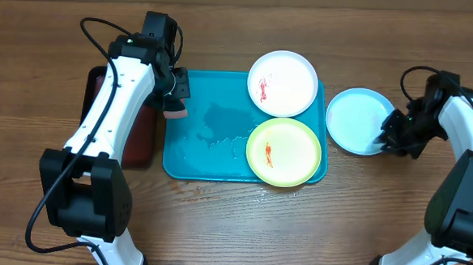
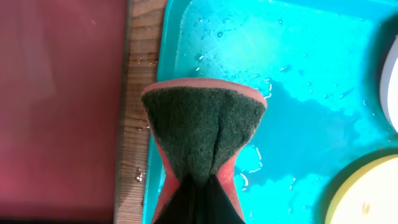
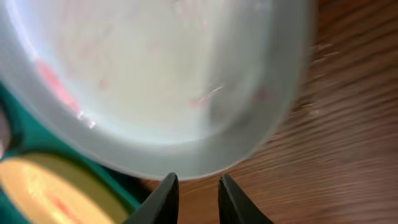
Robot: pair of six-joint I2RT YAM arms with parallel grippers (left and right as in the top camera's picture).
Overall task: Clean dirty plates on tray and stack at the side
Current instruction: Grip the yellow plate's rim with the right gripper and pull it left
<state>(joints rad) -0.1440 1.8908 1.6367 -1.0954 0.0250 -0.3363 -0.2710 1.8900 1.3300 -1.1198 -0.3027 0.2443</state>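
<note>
Left wrist: left gripper (image 2: 196, 198) clamps the sponge (image 2: 202, 124), jaws mostly hidden; right wrist: right gripper (image 3: 198, 182) slightly parted beside blurred blue plate (image 3: 174, 81).

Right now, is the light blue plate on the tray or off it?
Off. The light blue plate lies on the table beside the tray.

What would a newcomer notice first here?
The wet turquoise tray at centre, with a smeared white plate and a smeared yellow-green plate at its right end. The left pincer squeezes a sponge over its left edge; the right pincer sits by a blue plate on the table.
</note>
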